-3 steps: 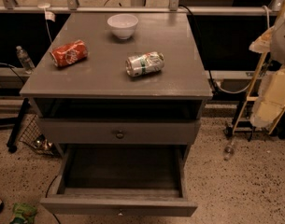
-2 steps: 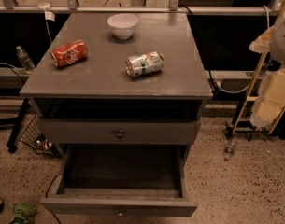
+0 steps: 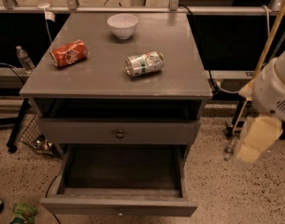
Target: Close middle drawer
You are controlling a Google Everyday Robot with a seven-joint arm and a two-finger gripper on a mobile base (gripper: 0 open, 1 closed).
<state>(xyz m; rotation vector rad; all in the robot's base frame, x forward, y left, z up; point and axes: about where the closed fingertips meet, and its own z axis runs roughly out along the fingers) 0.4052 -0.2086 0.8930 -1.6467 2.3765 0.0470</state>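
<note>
1. my gripper [image 3: 259,139] hangs at the right edge of view, beside the cabinet [image 3: 100,84] and apart from the drawers; it is open
2. the middle drawer [image 3: 118,206] stands pulled far out, below the shut top drawer [image 3: 81,130]
3. on the cabinet lie a red can [image 3: 68,53], a silver can [image 3: 144,63] and a white bowl [image 3: 122,25]

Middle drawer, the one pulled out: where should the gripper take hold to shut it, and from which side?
Probably the centre of the top edge of the middle drawer front, coming from above and in front: it stands pulled out, with that straight edge exposed. The gripper hangs beside the cabinet, at the view's right.
</note>
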